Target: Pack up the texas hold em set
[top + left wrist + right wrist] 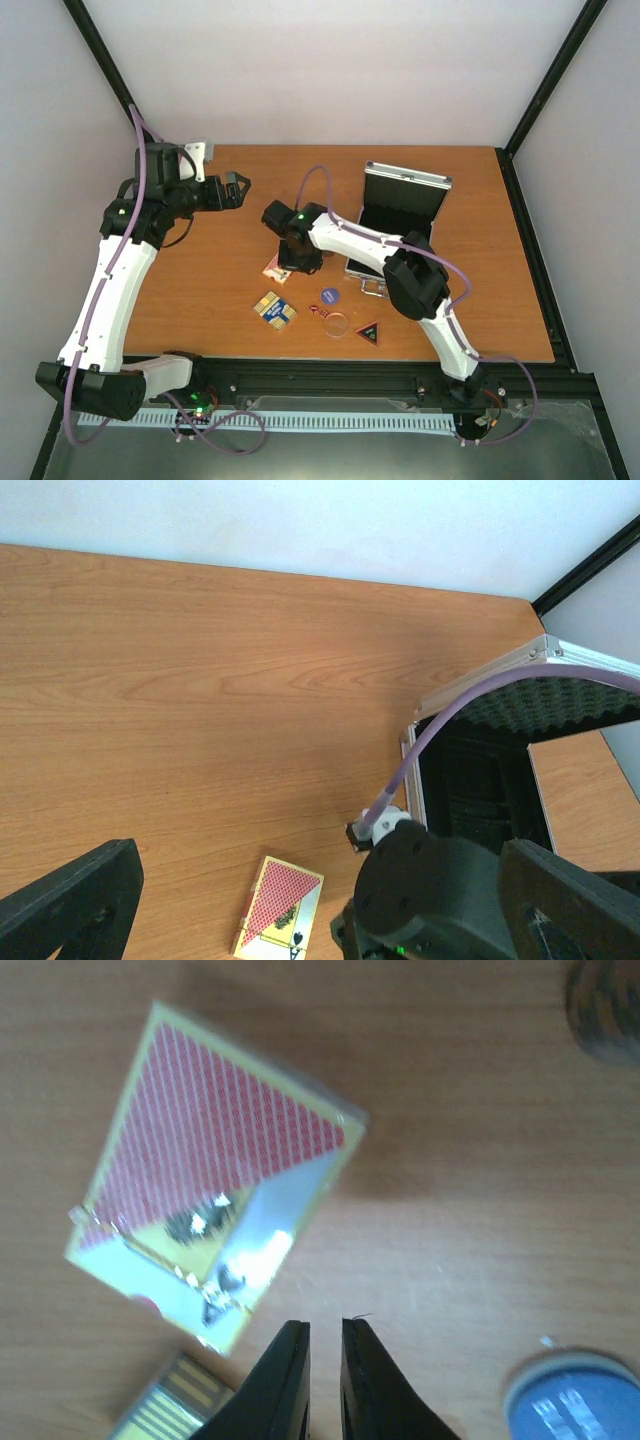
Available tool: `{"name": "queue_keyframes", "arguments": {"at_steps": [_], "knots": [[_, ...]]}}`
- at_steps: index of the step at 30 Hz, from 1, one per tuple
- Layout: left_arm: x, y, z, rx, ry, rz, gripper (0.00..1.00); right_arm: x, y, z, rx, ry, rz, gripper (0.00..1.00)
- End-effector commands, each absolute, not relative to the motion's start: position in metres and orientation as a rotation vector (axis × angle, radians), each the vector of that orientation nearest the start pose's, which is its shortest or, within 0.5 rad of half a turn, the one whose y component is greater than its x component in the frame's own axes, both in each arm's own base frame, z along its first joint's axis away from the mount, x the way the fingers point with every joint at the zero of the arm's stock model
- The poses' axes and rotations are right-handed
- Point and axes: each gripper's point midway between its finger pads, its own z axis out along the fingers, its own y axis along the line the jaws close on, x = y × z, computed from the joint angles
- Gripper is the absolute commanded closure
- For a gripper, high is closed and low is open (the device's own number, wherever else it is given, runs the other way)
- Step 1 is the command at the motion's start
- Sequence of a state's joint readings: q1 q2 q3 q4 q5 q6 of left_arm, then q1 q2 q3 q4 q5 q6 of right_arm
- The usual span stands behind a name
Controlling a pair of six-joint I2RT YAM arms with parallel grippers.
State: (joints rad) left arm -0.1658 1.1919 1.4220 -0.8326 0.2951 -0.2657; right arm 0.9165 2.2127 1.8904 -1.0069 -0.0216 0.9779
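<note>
Left claw: the left gripper hangs over the far left part of the table, its fingers spread wide with nothing between them.
Red deck: the red card deck lies flat on the wood left of centre, well clear of the case, directly under the right wrist.
Blue-gold deck: the blue-gold card deck lies just nearer than the red one, apart from it.
Right claw: the right gripper points down at the table beside the red deck's near edge. Its fingers are pressed almost together, with a thin slit between them and nothing pinched.
Dice: the red dice sit in a short row right of the blue-gold deck.
Chip: the blue chip lies flat just beyond the dice.
Disc: the clear disc lies near the front edge.
Triangle: the black triangle is just right of the disc.
Case: the silver case stands open on the right, lid upright, black lining showing, handle toward the front, the right arm crossing over it.
</note>
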Motion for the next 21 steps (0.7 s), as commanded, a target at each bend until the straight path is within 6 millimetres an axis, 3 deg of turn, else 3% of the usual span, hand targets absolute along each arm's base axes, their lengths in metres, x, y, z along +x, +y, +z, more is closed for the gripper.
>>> {"name": "queue_keyframes", "arguments": {"at_steps": [1,4,5,7,9,11,17,21], "knots": [[0.325,-0.107,0.353,0.071,2.164,-0.572,0.0,0.267,0.37,0.079,-0.229,3.025,0.161,0.87],[0.325,-0.107,0.352,0.068,2.162,-0.575,0.0,0.252,0.357,0.073,-0.211,3.059,0.157,0.73],[0.326,-0.108,0.351,0.07,2.165,-0.577,0.0,0.248,0.359,0.072,-0.197,3.064,0.192,0.63],[0.326,-0.108,0.35,0.071,2.169,-0.584,0.0,0.243,0.367,0.074,-0.153,3.065,0.266,0.41],[0.326,-0.108,0.353,0.071,2.163,-0.581,0.0,0.245,0.382,0.084,-0.118,3.054,0.33,0.3],[0.326,-0.106,0.361,0.071,2.145,-0.566,0.0,0.252,0.4,0.098,-0.099,3.028,0.36,0.05],[0.321,-0.103,0.39,0.047,2.099,-0.566,0.0,0.288,0.438,0.118,-0.005,2.935,0.395,0.0],[0.311,-0.103,0.406,0.057,2.061,-0.584,0.0,0.289,0.44,0.102,0.207,2.973,0.39,0.0]]}}
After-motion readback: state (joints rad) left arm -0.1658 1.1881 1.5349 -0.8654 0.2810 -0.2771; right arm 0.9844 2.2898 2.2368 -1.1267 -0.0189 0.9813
